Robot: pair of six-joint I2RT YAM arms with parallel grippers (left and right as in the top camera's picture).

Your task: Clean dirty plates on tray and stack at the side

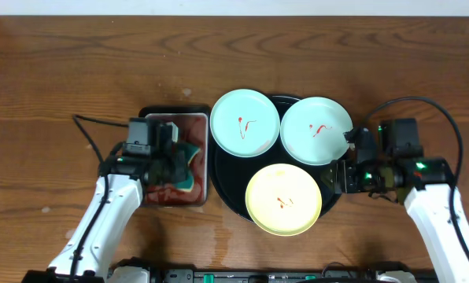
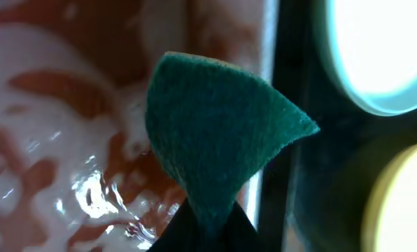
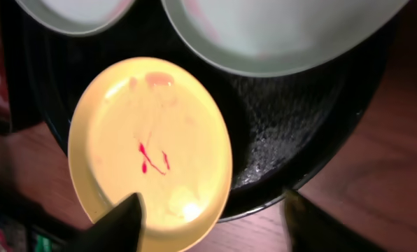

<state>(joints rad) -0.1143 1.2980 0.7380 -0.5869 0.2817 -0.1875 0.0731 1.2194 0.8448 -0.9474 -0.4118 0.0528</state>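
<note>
Three plates lie on the round black tray (image 1: 227,185): a mint plate (image 1: 245,123) at the back left, a second mint plate (image 1: 315,130) at the back right, and a yellow plate (image 1: 283,199) in front. Each carries small red smears. My left gripper (image 2: 208,227) is shut on a green sponge (image 2: 215,133), held over the small metal tray (image 2: 54,140) left of the black tray. My right gripper (image 3: 212,224) is open and is above the right edge of the yellow plate (image 3: 150,152). One finger (image 3: 117,224) is over the plate, the other beyond the tray rim.
The rectangular metal tray (image 1: 171,112) with red sauce sits just left of the black tray. Brown wood tabletop (image 1: 77,71) spreads all around. Black cables trail from both arms. The right arm (image 1: 431,204) lies on the tray's right.
</note>
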